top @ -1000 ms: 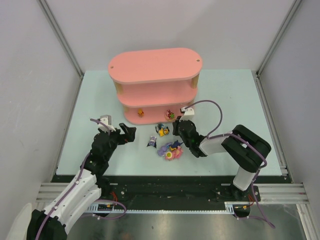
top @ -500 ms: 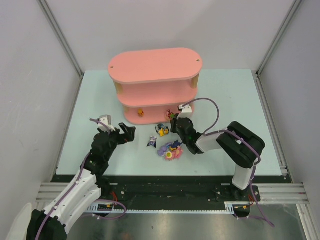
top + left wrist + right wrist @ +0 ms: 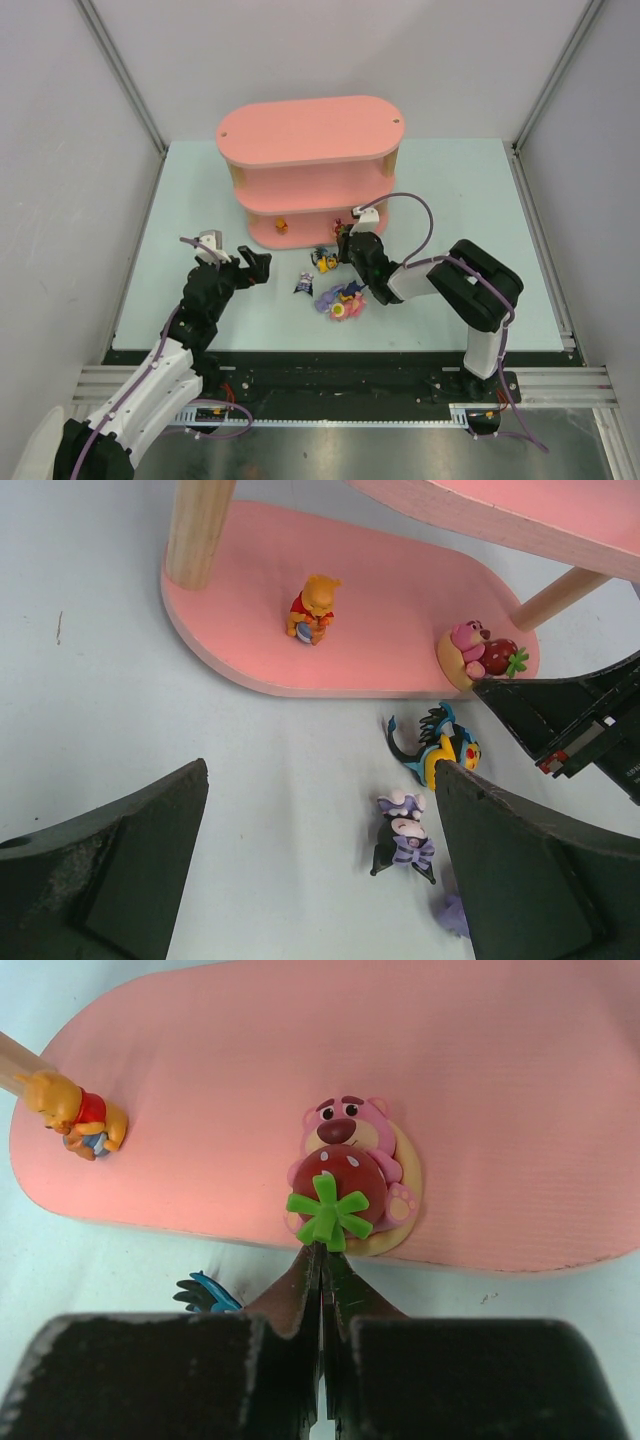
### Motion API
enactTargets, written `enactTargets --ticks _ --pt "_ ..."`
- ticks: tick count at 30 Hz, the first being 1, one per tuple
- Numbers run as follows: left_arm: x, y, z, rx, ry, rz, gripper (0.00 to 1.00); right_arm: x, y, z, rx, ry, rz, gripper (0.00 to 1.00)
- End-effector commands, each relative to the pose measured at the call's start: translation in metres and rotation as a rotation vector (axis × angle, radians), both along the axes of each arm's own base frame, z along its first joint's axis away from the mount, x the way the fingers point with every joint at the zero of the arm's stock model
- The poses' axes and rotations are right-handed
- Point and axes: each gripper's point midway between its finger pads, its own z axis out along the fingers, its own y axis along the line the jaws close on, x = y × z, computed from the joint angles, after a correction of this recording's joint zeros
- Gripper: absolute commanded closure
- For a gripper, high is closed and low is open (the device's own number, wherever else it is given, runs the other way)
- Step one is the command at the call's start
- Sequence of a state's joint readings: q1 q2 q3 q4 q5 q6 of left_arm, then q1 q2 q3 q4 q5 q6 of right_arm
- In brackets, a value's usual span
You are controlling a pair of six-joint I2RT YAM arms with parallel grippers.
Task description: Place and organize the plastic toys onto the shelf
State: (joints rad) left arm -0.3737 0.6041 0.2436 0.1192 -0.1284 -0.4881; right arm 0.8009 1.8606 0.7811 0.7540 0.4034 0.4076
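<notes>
Mostly a pale green bench point(image 3: 450, 200) is seen, boxed in by grey walls point(image 3: 60, 150) and metal corner posts point(image 3: 118, 70). The pink shelf point(image 3: 310, 130) is set at the back middle. An orange bear point(image 3: 315, 607) and a pink bear point(image 3: 348, 1175) are placed on its bottom board; other toys point(image 3: 340, 298) are scattered on the bench in front. The left gripper point(image 3: 235, 258) is held apart, the right gripper point(image 3: 322, 1255) pressed together at the pink bear.

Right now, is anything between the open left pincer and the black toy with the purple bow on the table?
Nothing visible. Only bare table lies between the left pincer and the black toy; the blue-and-yellow toy lies beyond it, toward the shelf.
</notes>
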Motion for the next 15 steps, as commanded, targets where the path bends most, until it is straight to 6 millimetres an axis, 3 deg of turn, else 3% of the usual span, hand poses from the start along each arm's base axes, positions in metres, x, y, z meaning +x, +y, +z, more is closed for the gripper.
enactTargets --ticks 1,15 --pt "0.006 -0.001 0.024 -0.004 -0.067 -0.001 0.00 0.011 0.007 0.011 0.014 -0.040 0.003 1.00" --pt "0.006 -0.001 0.022 0.000 -0.063 0.001 0.00 0.022 0.008 0.010 0.001 -0.046 -0.005 1.00"
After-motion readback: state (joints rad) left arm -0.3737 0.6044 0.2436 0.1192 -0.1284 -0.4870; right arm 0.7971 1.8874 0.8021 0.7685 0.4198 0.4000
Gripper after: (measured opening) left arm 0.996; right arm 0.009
